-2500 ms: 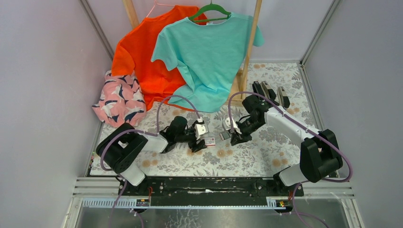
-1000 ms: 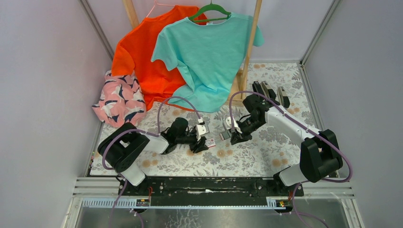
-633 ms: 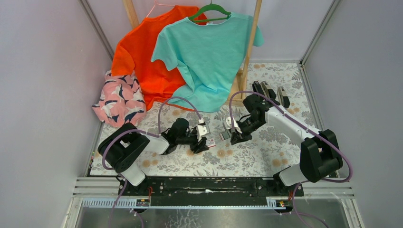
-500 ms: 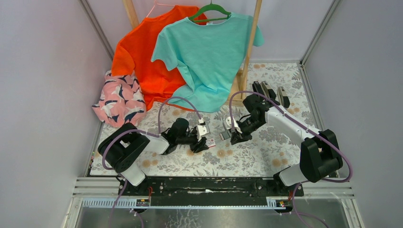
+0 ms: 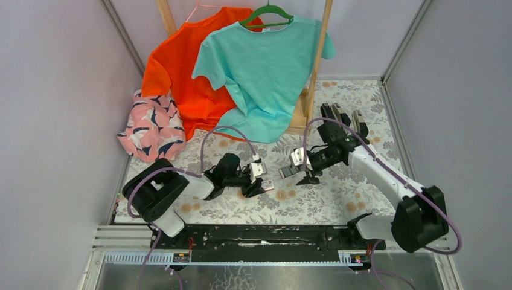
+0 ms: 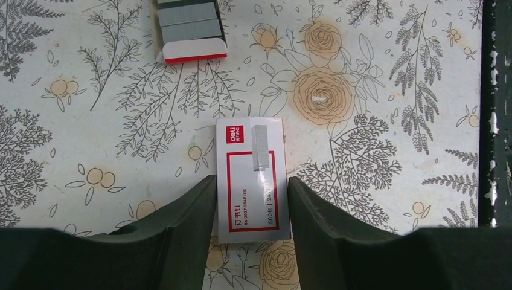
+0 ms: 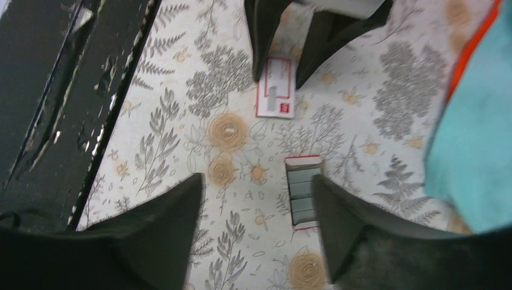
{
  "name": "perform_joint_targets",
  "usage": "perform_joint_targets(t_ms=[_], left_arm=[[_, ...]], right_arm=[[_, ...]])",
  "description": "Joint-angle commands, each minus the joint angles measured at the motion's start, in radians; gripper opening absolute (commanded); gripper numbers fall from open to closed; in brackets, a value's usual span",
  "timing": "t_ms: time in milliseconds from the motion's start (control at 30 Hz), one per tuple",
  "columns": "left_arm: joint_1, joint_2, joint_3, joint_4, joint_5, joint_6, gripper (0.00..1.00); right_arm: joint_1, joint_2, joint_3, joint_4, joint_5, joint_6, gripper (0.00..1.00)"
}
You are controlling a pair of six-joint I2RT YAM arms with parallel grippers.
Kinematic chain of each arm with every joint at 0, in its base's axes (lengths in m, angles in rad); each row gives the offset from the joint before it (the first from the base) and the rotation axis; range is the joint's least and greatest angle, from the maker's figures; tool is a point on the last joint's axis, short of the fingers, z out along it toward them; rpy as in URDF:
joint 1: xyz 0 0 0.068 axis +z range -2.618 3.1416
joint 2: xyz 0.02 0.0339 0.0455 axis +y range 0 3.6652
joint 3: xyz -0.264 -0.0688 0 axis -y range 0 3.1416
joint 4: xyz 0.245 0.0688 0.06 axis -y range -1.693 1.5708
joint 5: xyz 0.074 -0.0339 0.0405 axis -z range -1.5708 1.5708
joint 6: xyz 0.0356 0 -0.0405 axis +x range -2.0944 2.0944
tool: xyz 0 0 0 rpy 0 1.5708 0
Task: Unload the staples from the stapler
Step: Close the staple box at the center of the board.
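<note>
A small white-and-red staple box (image 6: pixel 250 181) (image 5: pixel 267 185) (image 7: pixel 276 87) lies flat on the flowered table. My left gripper (image 6: pixel 250 181) (image 5: pixel 261 184) is low over it, shut on its two long sides. Just beyond lies an open cardboard tray (image 6: pixel 188 53) (image 7: pixel 304 162) holding grey strips of staples (image 6: pixel 186 21) (image 7: pixel 303 196). My right gripper (image 7: pixel 256 181) (image 5: pixel 302 174) hovers open above the table, with the tray beside the inner edge of its right finger and nothing held. Black staplers (image 5: pixel 341 116) lie at the back right, untouched.
A teal shirt (image 5: pixel 262 72) and an orange shirt (image 5: pixel 181 78) hang on a wooden rack at the back. A pink patterned cloth (image 5: pixel 151 127) is bunched at the back left. The black rail (image 5: pixel 265 235) borders the near table edge.
My right gripper has opened, let go of the staple tray and risen a little. The tray now rests on the table. My left gripper has stayed on the box.
</note>
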Motion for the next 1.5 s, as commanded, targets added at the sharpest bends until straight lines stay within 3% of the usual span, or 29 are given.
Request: perform_joint_targets(t_ms=[0,33,100,167,467,667,1000,1467], left_arm=[[-0.016,-0.009,-0.019,0.003,-0.007,-0.013,0.54],[-0.018,-0.009,-0.019,0.005,-0.009,-0.015,0.53],[-0.021,-0.005,-0.020,0.013,-0.012,-0.018,0.54],[-0.024,-0.006,-0.019,0.012,-0.014,-0.020,0.54],[-0.028,-0.025,-0.032,0.036,-0.044,-0.042,0.54],[-0.036,-0.014,-0.036,0.055,-0.052,-0.053,0.54],[-0.038,-0.037,-0.069,0.088,-0.065,-0.062,0.59],[-0.040,-0.012,-0.123,0.200,-0.083,-0.045,0.58]], right_arm=[[-0.004,-0.090,-0.017,0.087,-0.121,0.015,0.87],[-0.004,-0.086,-0.021,0.102,-0.131,0.043,0.98],[-0.005,-0.037,0.008,0.088,-0.122,0.068,0.99],[-0.004,0.055,0.087,-0.042,-0.083,-0.088,1.00],[-0.006,0.257,0.130,0.092,0.097,-0.086,0.97],[-0.003,0.295,0.111,0.170,0.175,-0.058,0.95],[0.007,0.381,0.108,0.187,0.205,-0.063,0.92],[0.034,0.430,0.105,0.208,0.236,-0.044,0.88]])
